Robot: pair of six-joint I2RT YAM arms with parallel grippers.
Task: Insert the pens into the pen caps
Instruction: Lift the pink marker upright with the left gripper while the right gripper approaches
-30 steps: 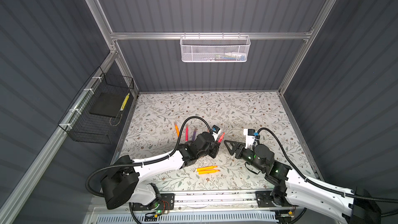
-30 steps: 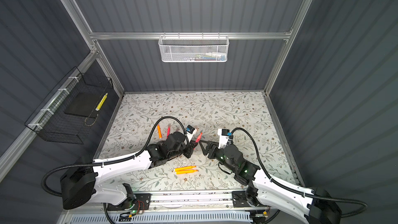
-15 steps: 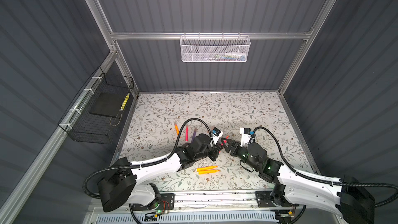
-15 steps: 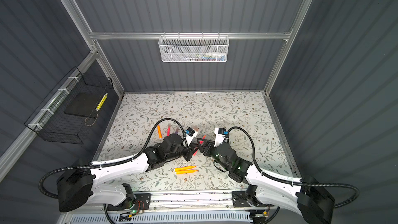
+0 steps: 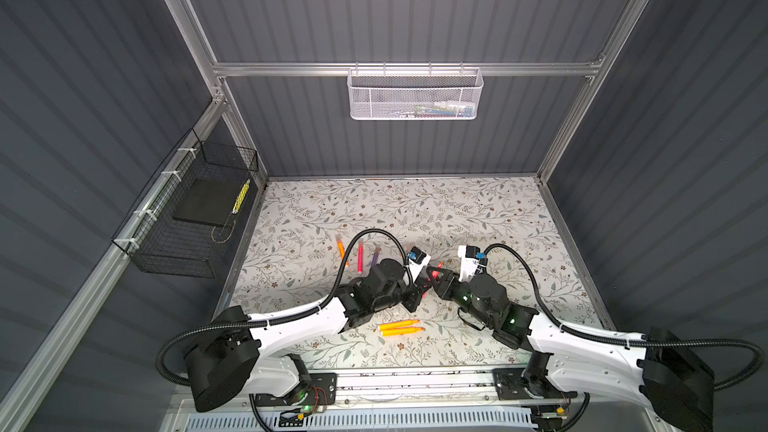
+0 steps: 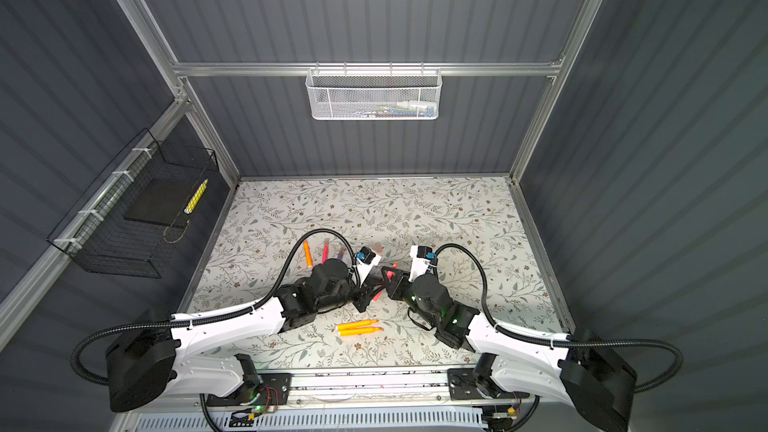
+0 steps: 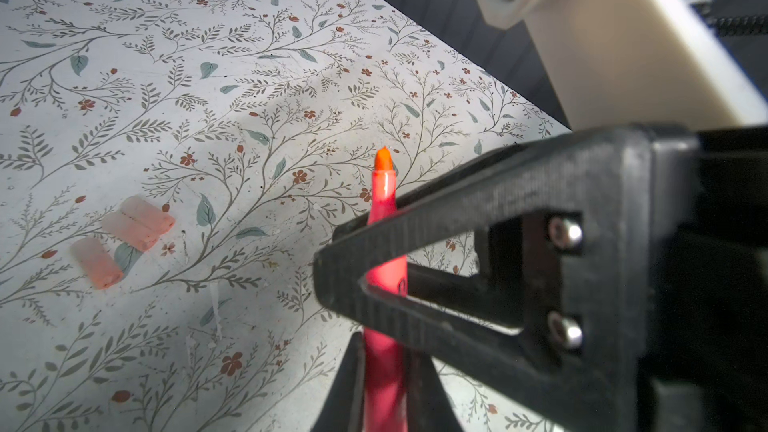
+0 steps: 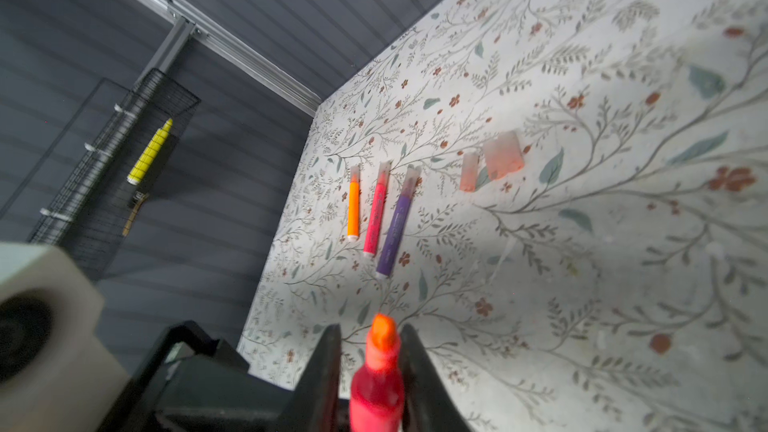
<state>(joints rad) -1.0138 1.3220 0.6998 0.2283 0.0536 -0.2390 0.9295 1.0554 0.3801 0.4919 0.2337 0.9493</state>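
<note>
A pink pen [image 7: 384, 209] with a bare orange tip is held off the mat at the middle, in both top views [image 5: 434, 273] [image 6: 389, 274]. My left gripper [image 7: 384, 363] is shut on its lower barrel. My right gripper [image 8: 372, 332] meets it from the right, jaws closing on the barrel just behind the tip. Three loose pen caps [image 7: 139, 222] [image 8: 500, 155] lie on the mat beyond. Orange [image 8: 353, 209], pink [image 8: 376, 214] and purple [image 8: 397, 226] pens lie capped side by side. Two bare orange pens [image 5: 401, 327] lie near the front.
The floral mat [image 5: 478, 209] is walled on three sides. A white mesh basket [image 5: 415, 93] hangs on the back wall. A black wire basket [image 5: 187, 218] with a yellow marker [image 5: 241, 195] hangs on the left wall. Black cables loop above both wrists.
My right gripper moved left to the held pink pen and its jaws nearly closed around the barrel near the tip. My left gripper kept its grip and barely moved.
</note>
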